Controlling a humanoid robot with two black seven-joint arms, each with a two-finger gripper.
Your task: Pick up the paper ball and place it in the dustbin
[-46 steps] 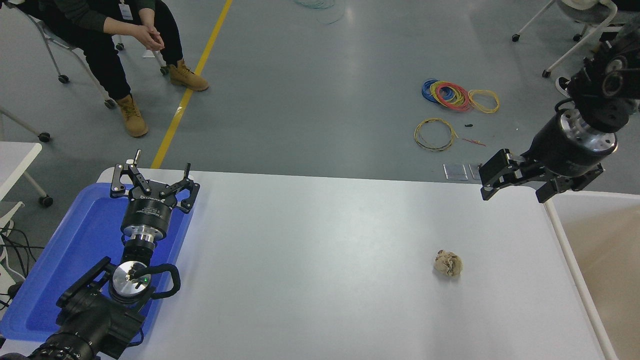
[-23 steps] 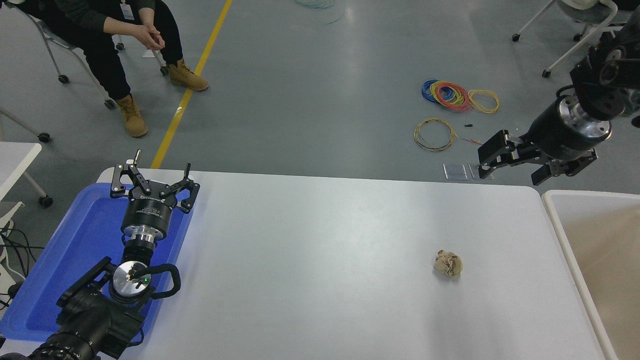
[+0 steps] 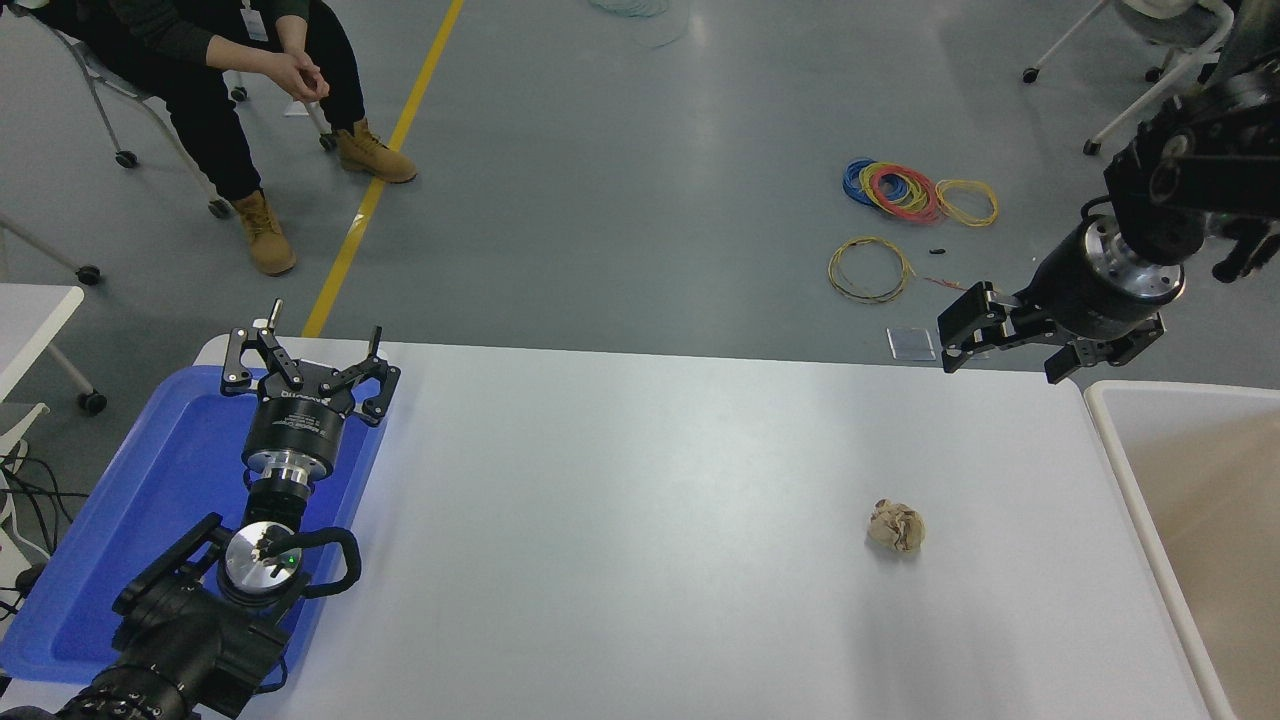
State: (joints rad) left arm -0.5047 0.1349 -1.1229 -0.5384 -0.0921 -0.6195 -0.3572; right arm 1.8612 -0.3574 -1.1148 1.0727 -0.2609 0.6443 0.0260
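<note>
- Right pincer (image 3: pixel 1003 352) at the right of the frame, jaws spread wide and empty, above the counter's (image 3: pixel 640 520) far right corner; farther left than a second ago, when hanging near the dustbin rim.
- Paper ball (image 3: pixel 896 527) on the counter at lower right of centre, unmoved, well apart from the right pincer.
- Dustbin (image 3: pixel 1130 470) at the right edge, just beside the counter, beige inside showing.
- Left pincer (image 3: pixel 310 362) parked at lower left over the blue tray (image 3: pixel 150 500), fingers spread wide, unchanged.
- Seated person (image 3: pixel 200 60) at upper left, hands clasped.
- Coloured wire coils (image 3: pixel 905 190) on the floor, upper right.
</note>
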